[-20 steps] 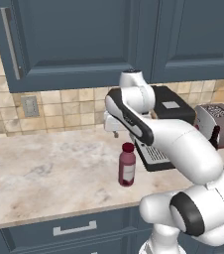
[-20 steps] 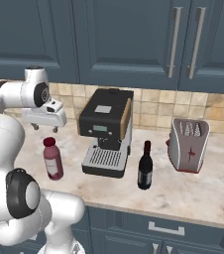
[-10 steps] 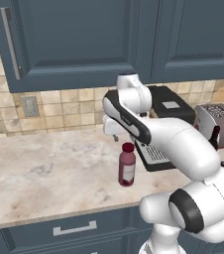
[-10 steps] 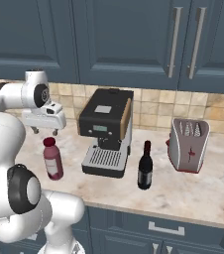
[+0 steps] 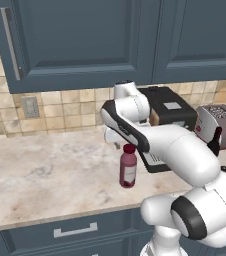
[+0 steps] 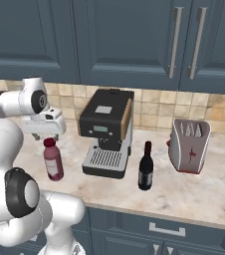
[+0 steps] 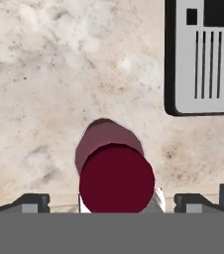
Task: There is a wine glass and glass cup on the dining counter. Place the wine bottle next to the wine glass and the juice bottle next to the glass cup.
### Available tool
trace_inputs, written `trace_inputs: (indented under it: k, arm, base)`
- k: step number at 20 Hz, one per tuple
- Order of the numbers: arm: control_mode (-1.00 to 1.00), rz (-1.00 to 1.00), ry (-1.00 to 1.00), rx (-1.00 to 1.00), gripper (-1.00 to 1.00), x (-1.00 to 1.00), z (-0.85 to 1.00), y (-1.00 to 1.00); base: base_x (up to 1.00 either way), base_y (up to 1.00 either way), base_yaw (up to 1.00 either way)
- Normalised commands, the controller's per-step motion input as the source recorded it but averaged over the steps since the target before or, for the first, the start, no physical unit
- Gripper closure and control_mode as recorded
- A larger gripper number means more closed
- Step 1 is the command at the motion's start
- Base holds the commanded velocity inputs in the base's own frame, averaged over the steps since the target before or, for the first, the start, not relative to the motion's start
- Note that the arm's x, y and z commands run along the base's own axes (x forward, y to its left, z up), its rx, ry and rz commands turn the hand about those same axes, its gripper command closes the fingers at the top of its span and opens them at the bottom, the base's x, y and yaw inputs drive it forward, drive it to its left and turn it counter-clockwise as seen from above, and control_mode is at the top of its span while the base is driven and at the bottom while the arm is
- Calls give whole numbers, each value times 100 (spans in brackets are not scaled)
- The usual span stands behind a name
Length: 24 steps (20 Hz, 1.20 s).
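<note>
Left base view: juice bottle [image 5: 128, 166] upright on the kitchen worktop [image 5: 45, 170], just left of the coffee machine [image 5: 167, 120]; looks rigid, smooth, likely slippery, so take the body below the cap. Right base view: gripper [image 6: 46, 135] directly above its cap, wine bottle [image 6: 145, 167] right of the machine; white label shows no readable text. Hand view: fingertips [image 7: 32, 201] spread wide either side of the cap, nothing held.

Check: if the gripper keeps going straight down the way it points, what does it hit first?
Likely the round cap of the juice bottle, which sits between the fingertips of the open gripper; the gap above it is hard to judge.
</note>
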Motion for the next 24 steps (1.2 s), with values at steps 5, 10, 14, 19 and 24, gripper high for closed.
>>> trace_inputs:
  k: [5, 10, 14, 19, 24]
  arm:
    - [-100, 0, 0, -1, -100, 0, -16, -4]
    - [-100, 0, 0, 0, -100, 0, -12, -3]
    - [-100, 0, 0, 0, -100, 0, -13, -5]
    - [-100, 0, 0, 0, -100, 0, -13, -3]
    - [-100, 0, 0, 0, -100, 0, -12, 0]
  base:
    - [0, 0, 0]
    - [0, 0, 0]
    - [0, 0, 0]
    - [0, 0, 0]
    - [0, 0, 0]
